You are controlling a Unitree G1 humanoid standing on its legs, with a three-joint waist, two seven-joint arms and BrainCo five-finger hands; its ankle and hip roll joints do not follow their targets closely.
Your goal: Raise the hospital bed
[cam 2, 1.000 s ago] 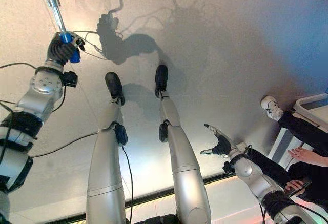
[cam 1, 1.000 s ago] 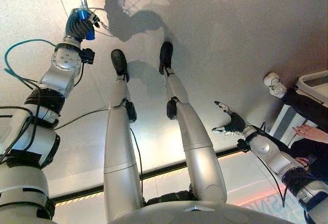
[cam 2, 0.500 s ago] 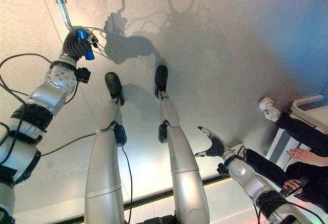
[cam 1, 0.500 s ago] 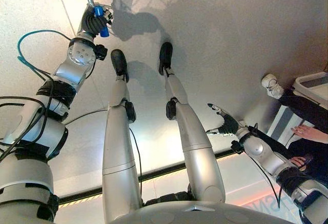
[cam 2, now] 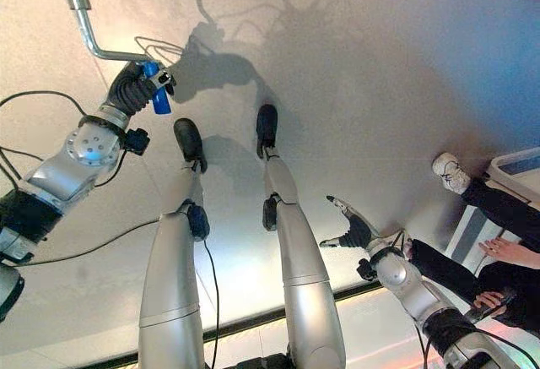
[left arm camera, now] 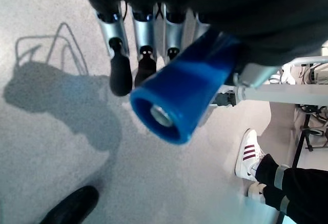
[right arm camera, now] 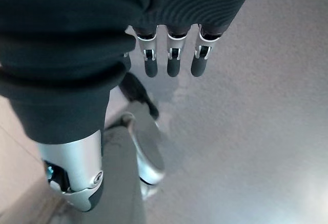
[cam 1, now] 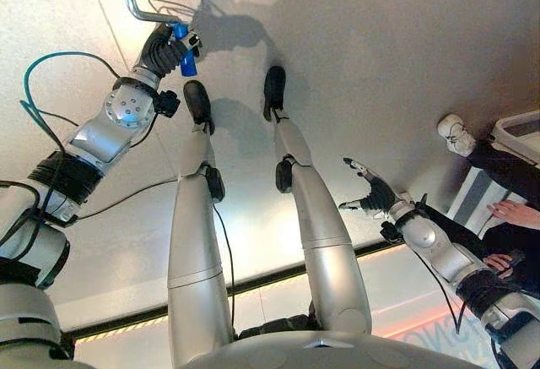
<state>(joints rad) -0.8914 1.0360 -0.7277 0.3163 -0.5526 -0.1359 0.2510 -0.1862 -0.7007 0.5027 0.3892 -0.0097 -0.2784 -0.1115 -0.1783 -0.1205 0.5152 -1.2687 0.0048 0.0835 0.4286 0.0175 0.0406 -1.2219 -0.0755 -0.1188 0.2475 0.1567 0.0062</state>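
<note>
A bent silver crank rod (cam 1: 133,2) comes down from the top left and ends in a blue handle (cam 1: 185,48). My left hand (cam 1: 162,48) is shut on that blue handle (left arm camera: 182,101), with its fingers (left arm camera: 121,73) curled round it. The same crank rod (cam 2: 84,27) and blue handle (cam 2: 156,99) show in the right eye view, held by the left hand (cam 2: 131,90). My right hand (cam 1: 375,193) hangs low on the right over the grey floor, open and holding nothing. Its fingers (right arm camera: 171,60) are straight in the right wrist view.
A person sits at the right edge with dark trousers (cam 1: 498,170), a white shoe (cam 1: 456,135) and a hand (cam 1: 515,213) by a white frame (cam 1: 521,132). A dark strip (cam 1: 253,284) crosses the floor near the bottom.
My left hand has swung the blue handle to the right and upward, so the crank's bent arm now lies out sideways. The right hand has hardly moved.
</note>
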